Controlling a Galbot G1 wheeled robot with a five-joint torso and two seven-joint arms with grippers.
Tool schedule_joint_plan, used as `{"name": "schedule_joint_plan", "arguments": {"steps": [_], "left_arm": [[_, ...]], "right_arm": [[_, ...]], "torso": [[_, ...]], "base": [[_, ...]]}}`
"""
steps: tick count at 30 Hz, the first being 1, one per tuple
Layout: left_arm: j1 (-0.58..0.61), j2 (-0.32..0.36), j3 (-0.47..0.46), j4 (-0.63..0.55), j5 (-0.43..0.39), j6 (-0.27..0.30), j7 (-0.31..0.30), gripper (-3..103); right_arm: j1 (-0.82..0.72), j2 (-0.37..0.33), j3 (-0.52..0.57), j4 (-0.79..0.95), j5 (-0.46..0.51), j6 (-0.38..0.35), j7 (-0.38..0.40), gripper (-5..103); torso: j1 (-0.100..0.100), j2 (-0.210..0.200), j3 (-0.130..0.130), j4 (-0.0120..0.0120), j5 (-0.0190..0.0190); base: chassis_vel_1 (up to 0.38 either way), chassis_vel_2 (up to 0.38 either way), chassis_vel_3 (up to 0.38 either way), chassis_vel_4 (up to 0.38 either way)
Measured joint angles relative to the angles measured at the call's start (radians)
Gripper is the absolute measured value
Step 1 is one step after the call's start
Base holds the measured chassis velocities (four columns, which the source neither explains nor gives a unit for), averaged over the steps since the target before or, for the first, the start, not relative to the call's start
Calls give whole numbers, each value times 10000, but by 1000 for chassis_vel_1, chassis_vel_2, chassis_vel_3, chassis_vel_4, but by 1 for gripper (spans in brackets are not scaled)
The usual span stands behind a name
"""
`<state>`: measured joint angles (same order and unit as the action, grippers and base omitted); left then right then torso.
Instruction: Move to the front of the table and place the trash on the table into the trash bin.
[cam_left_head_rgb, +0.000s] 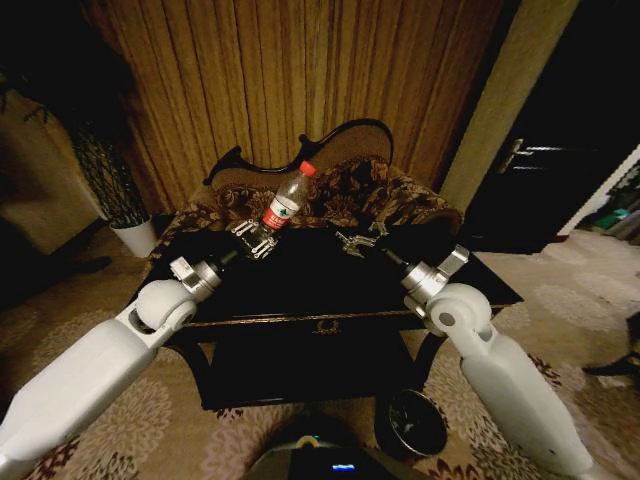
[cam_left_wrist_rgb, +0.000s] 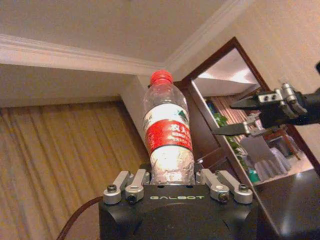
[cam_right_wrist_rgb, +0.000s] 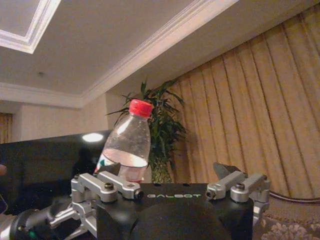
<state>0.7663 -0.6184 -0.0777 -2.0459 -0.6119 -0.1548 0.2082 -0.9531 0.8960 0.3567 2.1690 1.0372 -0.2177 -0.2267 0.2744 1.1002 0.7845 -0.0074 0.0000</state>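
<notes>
The bottle (cam_left_wrist_rgb: 167, 137) is clear, thin plastic, crinkled near its base, with a smooth red cap and a glossy red-and-white label. The left gripper (cam_left_wrist_rgb: 172, 172) has bare silvery metal links on a matt black housing. The table (cam_left_head_rgb: 300, 290) is glossy black wood with gold trim. The sofa (cam_left_head_rgb: 350, 190) wears patterned cloth; the curtain (cam_left_head_rgb: 280, 80) is pleated fabric.

The bottle (cam_left_head_rgb: 287, 200) stands tilted above the desk (cam_left_head_rgb: 300, 280), held in the left pincer (cam_left_head_rgb: 254, 240). The right pincer (cam_left_head_rgb: 358, 240) hovers just beside it. The sofa (cam_left_head_rgb: 350, 185) sits behind the desk; the trash bin (cam_left_head_rgb: 415, 425) stands on the floor before it, right.
</notes>
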Motion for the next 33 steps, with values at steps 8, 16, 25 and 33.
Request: {"name": "schedule_joint_plan", "arguments": {"steps": [8, 16, 25, 33], "left_arm": [[-951, -25, 705, 299, 131, -52, -1, 35], [-1375, -156, 1115, 413, 168, -89, 73, 35], [-1901, -387, 1524, 315, 146, 159, 47, 35], [-2077, -518, 1676, 347, 152, 230, 95, 35]], "right_arm": [[544, -440, -329, -274, 498, -96, 212, 100], [1079, -471, -750, -568, 827, -107, 410, 100], [1799, -398, -1144, -773, 1405, -164, 473, 100], [1716, -332, -1162, -623, 1508, -209, 431, 100]], "torso": [[1, 0, 0, 1, 0], [0, 0, 0, 1, -1], [0, 1, 0, 1, 0], [1, 0, 1, 0, 1]], "base": [[0, 0, 0, 0], [0, 0, 0, 0], [0, 0, 0, 0], [0, 0, 0, 0]]}}
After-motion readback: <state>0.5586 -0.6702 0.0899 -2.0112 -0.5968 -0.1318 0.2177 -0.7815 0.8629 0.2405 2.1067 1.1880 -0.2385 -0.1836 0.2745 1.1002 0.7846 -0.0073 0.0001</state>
